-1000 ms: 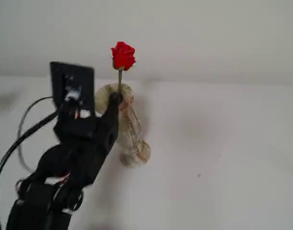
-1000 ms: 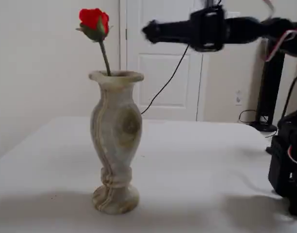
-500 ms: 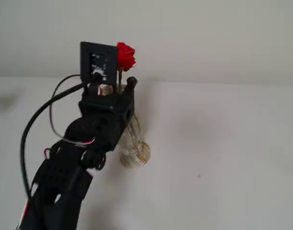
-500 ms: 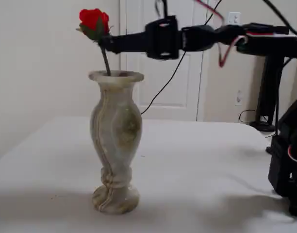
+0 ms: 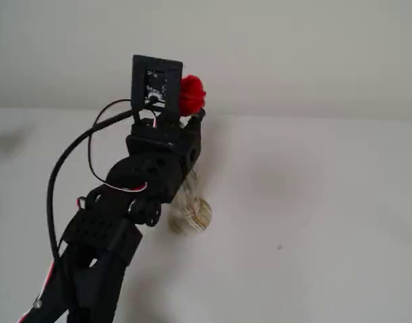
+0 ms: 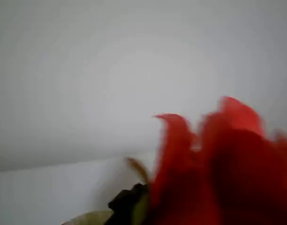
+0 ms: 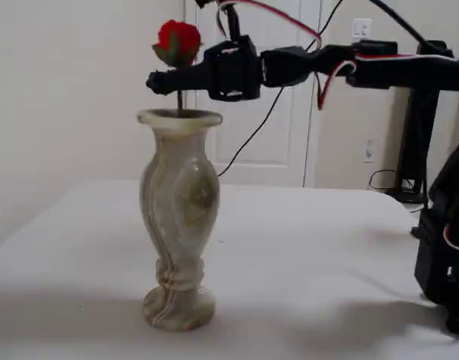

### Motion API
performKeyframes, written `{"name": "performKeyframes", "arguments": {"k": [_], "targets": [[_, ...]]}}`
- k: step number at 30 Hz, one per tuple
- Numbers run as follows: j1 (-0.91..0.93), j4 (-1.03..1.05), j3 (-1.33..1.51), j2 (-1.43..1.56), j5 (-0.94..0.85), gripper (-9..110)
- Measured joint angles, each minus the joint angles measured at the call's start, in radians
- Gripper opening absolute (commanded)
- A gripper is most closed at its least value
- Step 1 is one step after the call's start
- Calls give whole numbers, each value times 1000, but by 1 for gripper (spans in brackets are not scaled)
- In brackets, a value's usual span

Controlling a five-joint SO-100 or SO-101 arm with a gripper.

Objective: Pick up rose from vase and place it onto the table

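tool (image 7: 160, 80) at red rose (image 7: 178, 39) stem

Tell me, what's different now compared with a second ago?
The gripper swept across from the right of the side fixed view, reached the stem under the rose and pushed it from a lean to upright. Whether it is clamped is unclear. The stem is still in the vase, which has not shifted on the table.

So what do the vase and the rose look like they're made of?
The vase looks like polished stone, perhaps onyx or marble: cream body with tan streaks and a soft sheen. The rose may be artificial, fabric or plastic, going by its uniformly bright red bud, though the blur leaves that open. The table has a matte white surface.
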Motion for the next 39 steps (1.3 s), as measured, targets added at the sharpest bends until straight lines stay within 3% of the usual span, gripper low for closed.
{"name": "performKeyframes", "arguments": {"k": [8,16,29,35,39], "targets": [[18,14,-44,23,-121,0],[126,244,-353,52,-173,0],[462,379,-798,-3,-391,0],[597,646,-824,8,-515,0],[600,767,-689,94,-561,0]]}}
